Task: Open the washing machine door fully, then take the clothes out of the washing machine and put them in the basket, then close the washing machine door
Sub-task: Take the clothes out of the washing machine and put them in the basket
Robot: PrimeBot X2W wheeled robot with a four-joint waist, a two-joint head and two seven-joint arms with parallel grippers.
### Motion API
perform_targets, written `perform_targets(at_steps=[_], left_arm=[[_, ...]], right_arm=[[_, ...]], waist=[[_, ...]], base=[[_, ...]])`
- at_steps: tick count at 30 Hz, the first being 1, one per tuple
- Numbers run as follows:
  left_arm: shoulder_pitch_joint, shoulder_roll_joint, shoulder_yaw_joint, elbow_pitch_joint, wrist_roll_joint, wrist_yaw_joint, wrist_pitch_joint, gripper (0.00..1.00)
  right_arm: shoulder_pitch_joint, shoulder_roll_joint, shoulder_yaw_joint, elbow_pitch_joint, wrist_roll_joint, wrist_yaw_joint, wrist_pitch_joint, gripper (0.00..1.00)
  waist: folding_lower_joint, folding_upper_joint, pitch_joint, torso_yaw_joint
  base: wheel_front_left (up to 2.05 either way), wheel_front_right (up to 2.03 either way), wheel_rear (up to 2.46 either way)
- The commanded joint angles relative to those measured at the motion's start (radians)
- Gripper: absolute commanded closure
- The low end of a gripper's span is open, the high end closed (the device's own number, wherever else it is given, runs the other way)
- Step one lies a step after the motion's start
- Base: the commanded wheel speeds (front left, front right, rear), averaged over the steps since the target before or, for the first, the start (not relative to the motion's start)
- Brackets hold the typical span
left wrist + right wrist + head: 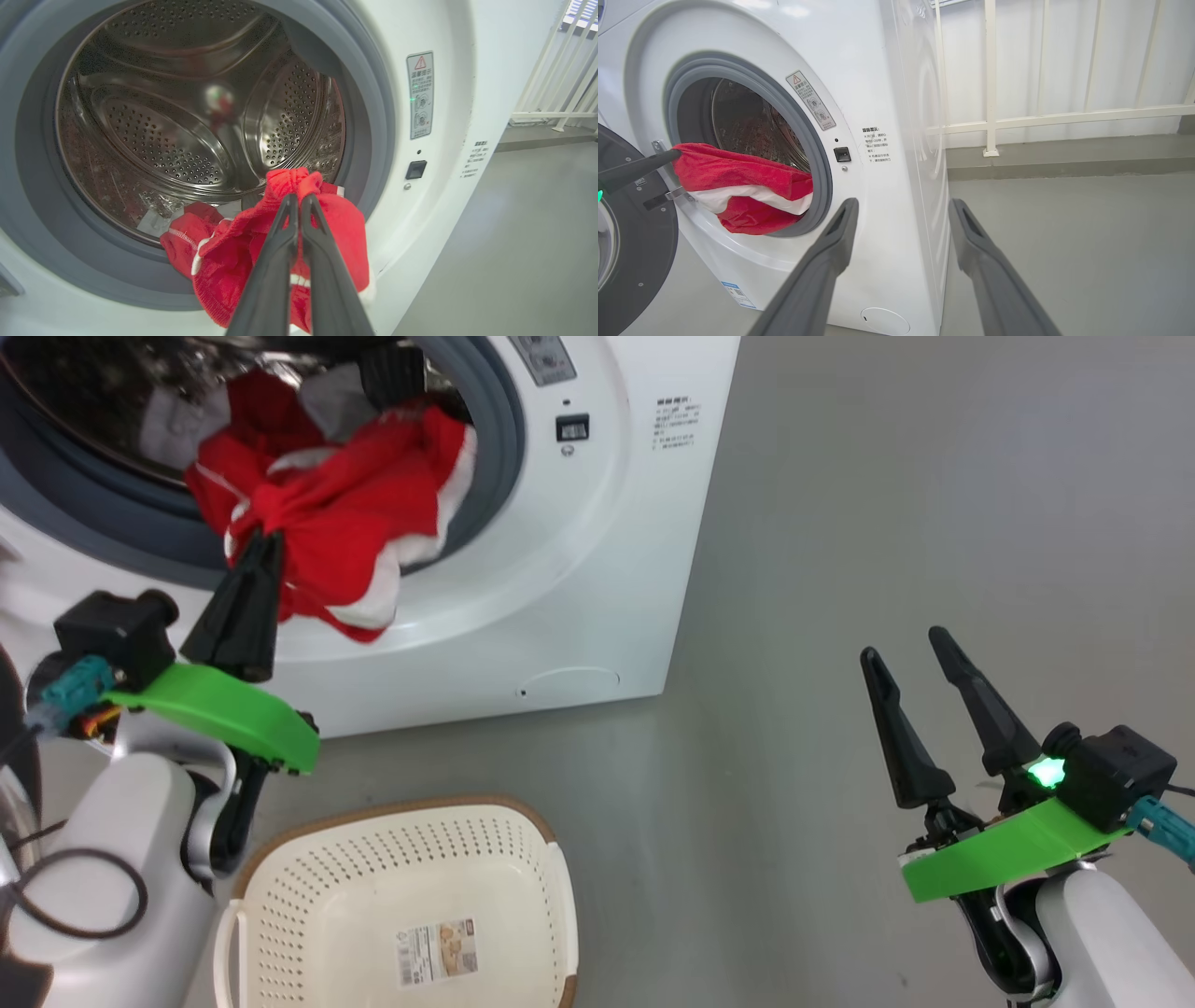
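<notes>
Head view, upper left of the frame: the left gripper (264, 537) is pinching its two long dark fingers tight on a bunch of bright red fabric clothes (345, 495) with white trim. These are spilling over the lower lip of the round opening of the white boxy washing machine (597, 579). Along the bottom edge, left of centre, the cream-white perforated plastic basket (299, 896) with a brown rim is sitting on the grey floor (840, 523). At lower right the right gripper (903, 644) is hanging over the floor with its fingers spread wide apart, holding nothing.

Left wrist view: the closed fingers are rising from bottom centre and clamping a red fold mid-frame, in front of the grey rubber gasket (373, 140). More red cloth is lying low in the perforated steel drum (163, 116) behind.

Right wrist view: the spread fingers are rising from the bottom edge, and the clothes are draping out of the opening at centre left. The glossy black-rimmed washing machine door (644, 261) is standing swung open at lower left, and a white railing (990, 93) is running across the upper right.
</notes>
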Motion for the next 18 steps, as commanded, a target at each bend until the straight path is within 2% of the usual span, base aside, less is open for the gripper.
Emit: perform_targets(at_steps=[1, 9, 12, 18], left_arm=[[0.001, 0.049, 0.032, -0.044, 0.005, 0.010, -0.003, 1.00], [0.089, 0.124, 0.046, -0.351, -0.001, 0.081, 0.118, 1.00], [0.160, 0.162, 0.062, -0.492, -0.012, 0.127, 0.180, 1.00], [0.297, 0.185, 0.091, -0.607, -0.039, 0.198, 0.225, 1.00]], right_arm=[[0.009, -0.005, 0.016, -0.020, 0.012, -0.001, -0.006, 0.00], [0.034, -0.007, 0.024, -0.009, 0.023, -0.001, -0.006, 0.00], [0.049, -0.008, 0.025, -0.006, 0.026, -0.001, -0.006, 0.00], [0.047, -0.019, 0.035, 0.001, 0.040, -0.001, -0.006, 0.00]], waist=[[0.0001, -0.0001, -0.041, 0.011], [0.0001, -0.0001, -0.109, 0.038], [0.0001, -0.0001, -0.132, 0.049], [0.0001, -0.0001, -0.147, 0.047]], base=[[0.00, 0.00, 0.00], [0.00, 0.00, 0.00], [0.00, 0.00, 0.00], [0.00, 0.00, 0.00]])
